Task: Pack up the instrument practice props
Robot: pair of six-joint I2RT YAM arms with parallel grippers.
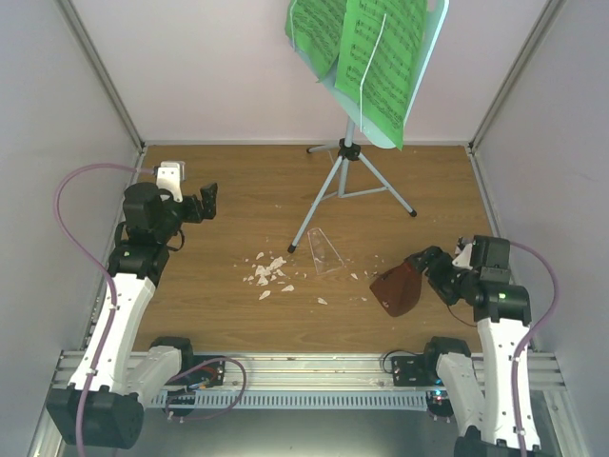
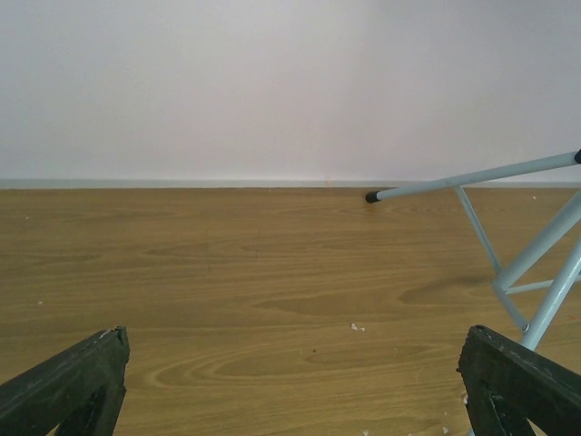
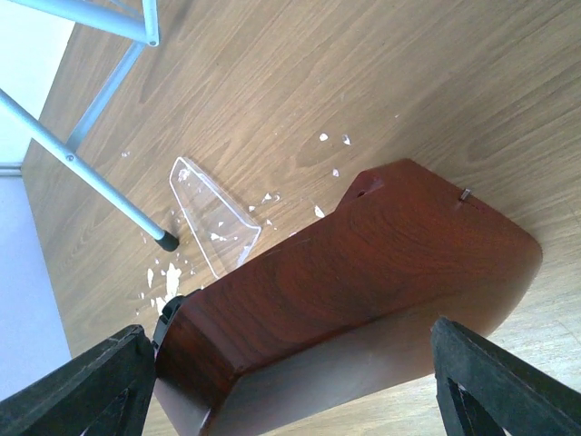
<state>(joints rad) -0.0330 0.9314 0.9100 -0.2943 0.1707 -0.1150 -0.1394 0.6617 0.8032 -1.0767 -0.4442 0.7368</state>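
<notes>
The music stand (image 1: 350, 152) stands upright at the top centre of the overhead view, at the back of the wooden table (image 1: 219, 314). Its pale blue desk carries bright green sheet-music pages (image 1: 381, 57) that hang partly over the desk's lower edge. Its silver tripod legs (image 1: 328, 195) splay toward the middle of the frame, and one foot lands just beside the clear metronome cover (image 1: 324, 253). The cover lies flat on the wood, apart from its body.

White crumbs (image 1: 269, 271) are scattered left of the cover, around the frame's centre, with a few more strewn to its right.

The reddish-brown metronome body (image 1: 397, 291) lies tilted at lower right. The right gripper (image 3: 290, 327) straddles it. In the wrist view both dark fingers sit close against it with the jaws wide. I cannot tell whether they are pressing on it.

The left gripper (image 1: 209, 202) hangs at mid-left, well away from every prop, with its jaws spread apart and only bare wood between them. From its own camera, a tripod leg crosses the right side of the frame ahead of it.
</notes>
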